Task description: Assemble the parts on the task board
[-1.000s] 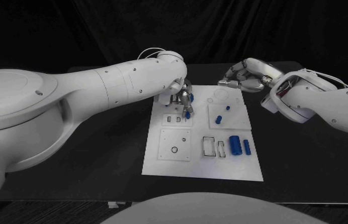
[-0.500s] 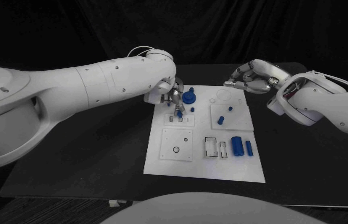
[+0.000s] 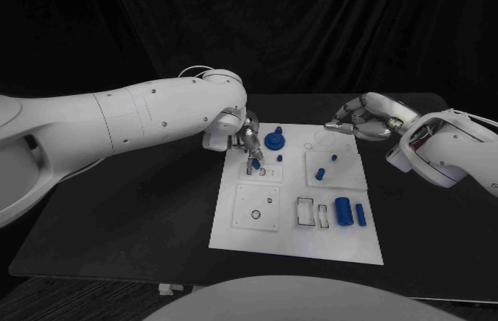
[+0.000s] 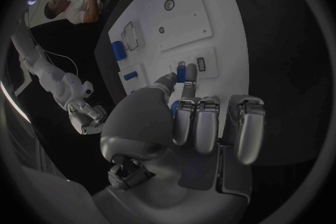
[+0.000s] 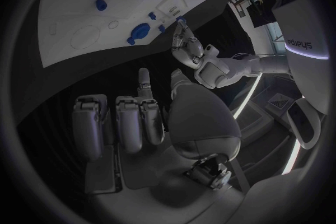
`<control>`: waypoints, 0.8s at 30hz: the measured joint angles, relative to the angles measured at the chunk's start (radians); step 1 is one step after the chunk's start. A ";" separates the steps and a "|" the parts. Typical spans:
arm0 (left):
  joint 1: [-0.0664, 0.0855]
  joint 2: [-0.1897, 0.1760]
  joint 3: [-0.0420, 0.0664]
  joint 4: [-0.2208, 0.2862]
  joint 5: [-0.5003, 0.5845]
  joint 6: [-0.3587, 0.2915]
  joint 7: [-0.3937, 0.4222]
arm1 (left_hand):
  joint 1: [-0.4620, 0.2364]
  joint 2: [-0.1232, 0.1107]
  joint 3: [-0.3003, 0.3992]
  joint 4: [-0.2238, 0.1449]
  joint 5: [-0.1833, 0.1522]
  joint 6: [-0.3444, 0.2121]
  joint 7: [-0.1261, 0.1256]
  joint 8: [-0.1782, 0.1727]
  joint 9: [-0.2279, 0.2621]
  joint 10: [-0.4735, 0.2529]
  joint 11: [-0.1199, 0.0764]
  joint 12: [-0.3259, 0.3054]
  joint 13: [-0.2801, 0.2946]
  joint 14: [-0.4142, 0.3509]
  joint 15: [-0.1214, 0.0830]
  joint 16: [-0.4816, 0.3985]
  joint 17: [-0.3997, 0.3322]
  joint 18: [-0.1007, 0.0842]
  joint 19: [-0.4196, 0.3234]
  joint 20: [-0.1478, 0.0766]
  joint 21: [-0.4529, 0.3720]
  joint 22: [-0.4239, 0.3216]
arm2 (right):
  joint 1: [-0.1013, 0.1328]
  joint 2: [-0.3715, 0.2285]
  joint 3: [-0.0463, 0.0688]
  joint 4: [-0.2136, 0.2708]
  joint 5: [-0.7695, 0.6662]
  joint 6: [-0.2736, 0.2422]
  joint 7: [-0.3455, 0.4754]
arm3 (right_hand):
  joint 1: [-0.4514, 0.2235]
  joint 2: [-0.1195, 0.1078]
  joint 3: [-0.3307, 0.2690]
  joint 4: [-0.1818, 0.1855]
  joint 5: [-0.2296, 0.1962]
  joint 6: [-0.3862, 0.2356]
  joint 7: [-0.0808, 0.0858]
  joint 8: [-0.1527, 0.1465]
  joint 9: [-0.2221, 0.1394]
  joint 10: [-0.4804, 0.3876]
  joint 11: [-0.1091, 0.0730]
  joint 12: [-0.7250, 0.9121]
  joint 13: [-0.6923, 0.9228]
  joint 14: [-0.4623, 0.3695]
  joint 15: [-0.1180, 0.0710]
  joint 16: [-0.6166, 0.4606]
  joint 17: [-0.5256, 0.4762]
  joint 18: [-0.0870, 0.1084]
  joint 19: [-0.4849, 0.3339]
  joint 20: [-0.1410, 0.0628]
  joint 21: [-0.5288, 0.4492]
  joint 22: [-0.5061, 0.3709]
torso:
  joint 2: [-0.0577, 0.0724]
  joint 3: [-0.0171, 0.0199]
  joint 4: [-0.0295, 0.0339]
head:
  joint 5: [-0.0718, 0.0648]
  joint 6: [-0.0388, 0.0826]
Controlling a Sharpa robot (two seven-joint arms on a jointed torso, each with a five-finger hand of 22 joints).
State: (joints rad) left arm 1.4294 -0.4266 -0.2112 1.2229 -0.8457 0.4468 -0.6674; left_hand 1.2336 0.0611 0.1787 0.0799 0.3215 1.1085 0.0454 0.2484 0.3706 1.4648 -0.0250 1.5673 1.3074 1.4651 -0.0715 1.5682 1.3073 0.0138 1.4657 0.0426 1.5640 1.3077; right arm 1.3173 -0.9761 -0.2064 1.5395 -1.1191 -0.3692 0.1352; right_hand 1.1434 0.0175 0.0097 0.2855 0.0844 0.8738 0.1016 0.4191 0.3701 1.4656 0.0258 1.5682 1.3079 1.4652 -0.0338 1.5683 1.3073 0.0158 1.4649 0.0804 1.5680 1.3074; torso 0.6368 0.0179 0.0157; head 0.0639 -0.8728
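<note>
One small blue part (image 3: 255, 163) was pinched in the left hand (image 3: 249, 139) just above a slot at the task board (image 3: 296, 245)'s far-left corner, seemingly for insertion; beyond the board's far-right corner, the right hand (image 3: 360, 121) waited, fingers curled, empty.

You have the task board (image 3: 296, 234) lying mid-table. On its far left part, your left hand (image 3: 249, 142) pinches a small part (image 3: 255, 163) over the slotted block (image 3: 260, 171). Your right hand (image 3: 363, 121) sits just beyond the board's far right corner, holding nothing.
</note>
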 measured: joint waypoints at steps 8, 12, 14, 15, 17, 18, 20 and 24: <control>0.001 -0.001 0.000 -0.003 0.061 -0.012 -0.021 | -0.009 0.001 0.010 -0.002 0.000 -0.002 0.001 -0.001 0.005 0.000 0.000 0.000 0.000 0.000 0.000 0.000 0.000 0.000 0.000 0.000 0.000 0.000 | -0.006 0.003 0.000 -0.004 0.000 0.009 -0.005 | 0.004 0.004 0.000 0.000 0.000 -0.004 0.004 0.000 0.000 0.000 0.000 0.000 0.000 0.000 0.000 0.000 0.000 0.000 0.000 0.000 0.000 0.000 | -0.007 0.0045 0.0045 | -0.006 0.000; 0.001 0.005 0.000 -0.014 0.076 -0.018 -0.027 | -0.012 0.004 0.014 0.000 0.000 -0.003 0.003 -0.001 0.007 0.000 0.000 0.000 0.000 0.000 0.000 0.000 0.000 0.000 0.000 0.000 0.000 0.000 | -0.007 0.005 0.000 -0.004 0.000 0.011 -0.006 | 0.004 0.004 0.000 0.000 0.000 -0.004 0.004 0.000 0.000 0.000 0.000 0.000 0.000 0.000 0.000 0.000 0.000 0.000 0.000 0.000 0.000 0.000 | -0.011 0.0066 0.0063 | -0.010 0.000; 0.001 0.010 0.000 -0.018 0.081 -0.021 -0.029 | -0.017 0.001 0.021 -0.002 0.004 -0.004 0.004 -0.001 0.009 0.000 0.000 0.000 0.000 0.000 0.000 0.000 0.000 0.000 0.000 0.000 0.000 0.000 | -0.007 0.006 0.000 -0.004 0.000 0.012 -0.006 | 0.004 0.004 0.000 0.000 0.000 -0.004 0.004 0.000 0.000 0.000 0.000 0.000 0.000 0.000 0.000 0.000 0.000 0.000 0.000 0.000 0.000 0.000 | -0.011 0.0073 0.0065 | -0.010 0.000; 0.001 0.013 0.000 -0.020 0.083 -0.022 -0.029 | -0.017 0.001 0.023 -0.003 0.006 -0.005 0.005 -0.001 0.009 0.000 0.000 0.000 0.000 0.000 0.000 0.000 0.000 0.000 0.000 0.000 0.000 0.000 | -0.007 0.006 0.000 -0.004 0.000 0.012 -0.006 | 0.004 0.004 0.000 0.000 0.000 -0.004 0.004 0.000 0.000 0.000 0.000 0.000 0.000 0.000 0.000 0.000 0.000 0.000 0.000 0.000 0.000 0.000 | -0.012 0.0076 0.0065 | -0.010 0.000; 0.001 0.018 0.000 -0.023 0.087 -0.025 -0.031 | -0.022 0.004 0.026 -0.002 0.006 -0.005 0.005 -0.001 0.011 0.000 0.000 0.000 0.000 0.000 0.000 0.000 0.000 0.000 0.000 0.000 0.000 0.000 | -0.007 0.006 0.000 -0.005 0.000 0.012 -0.007 | 0.004 0.004 0.000 0.000 0.001 -0.004 0.004 0.000 0.000 0.000 0.000 0.000 0.000 0.000 0.000 0.000 0.000 0.000 0.000 0.000 0.000 0.000 | -0.013 0.0080 0.0064 | -0.007 0.000; 0.001 0.021 0.000 -0.025 0.089 -0.026 -0.031 | -0.025 0.001 0.028 -0.003 0.006 -0.005 0.005 -0.001 0.012 0.000 0.000 0.000 0.000 0.000 0.000 0.000 0.000 0.000 0.000 0.000 0.000 0.000 | -0.007 0.007 0.000 -0.005 0.000 0.013 -0.007 | 0.004 0.004 0.000 0.000 0.004 -0.004 0.004 0.000 0.000 0.000 0.000 0.000 0.000 0.000 0.000 0.000 0.000 0.000 0.000 0.000 0.000 0.000 | -0.013 0.0080 0.0059 | -0.007 0.000; 0.001 0.025 0.000 -0.029 0.091 -0.028 -0.031 | -0.026 0.000 0.032 -0.004 0.006 -0.005 0.005 -0.003 0.012 0.000 0.000 0.000 0.000 0.000 0.000 0.000 0.000 0.000 0.000 0.000 0.000 0.000 | -0.007 0.007 0.000 -0.005 0.000 0.013 -0.007 | 0.004 0.004 0.000 0.000 0.004 -0.004 0.004 0.000 0.000 0.000 0.000 0.000 0.000 0.000 0.000 0.000 0.000 0.000 0.000 0.000 0.000 0.000 | -0.013 0.0080 0.0052 | -0.005 0.000; 0.000 0.033 0.000 -0.040 0.096 -0.033 -0.032 | -0.038 0.007 0.041 0.000 -0.021 -0.005 0.005 -0.005 0.021 0.000 0.000 0.000 0.000 0.000 0.000 0.000 0.000 0.000 0.000 0.000 0.000 0.000 | -0.007 0.008 0.000 -0.005 0.000 0.013 -0.007 | 0.004 0.004 -0.002 -0.002 0.004 -0.004 0.004 0.000 0.000 0.000 0.000 0.000 0.000 0.003 0.003 0.000 0.000 0.000 0.000 0.000 0.000 0.000 | -0.013 0.0078 0.0039 | -0.005 0.000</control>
State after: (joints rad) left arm 1.4291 -0.3938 -0.2112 1.1827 -0.7502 0.4134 -0.6997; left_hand 1.1953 0.0678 0.2201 0.0800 0.3006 1.1033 0.0508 0.2437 0.3918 1.4649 -0.0247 1.5673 1.3074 1.4651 -0.0714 1.5682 1.3073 0.0138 1.4657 0.0426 1.5640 1.3076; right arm 1.3102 -0.9677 -0.2064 1.5348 -1.1191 -0.3561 0.1280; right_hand 1.1474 0.0214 0.0076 0.2834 0.0888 0.8701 0.1053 0.4190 0.3698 1.4655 0.0258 1.5682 1.3077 1.4679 -0.0312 1.5683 1.3073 0.0158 1.4649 0.0804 1.5680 1.3073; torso 0.6238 0.0257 0.0197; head 0.0593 -0.8728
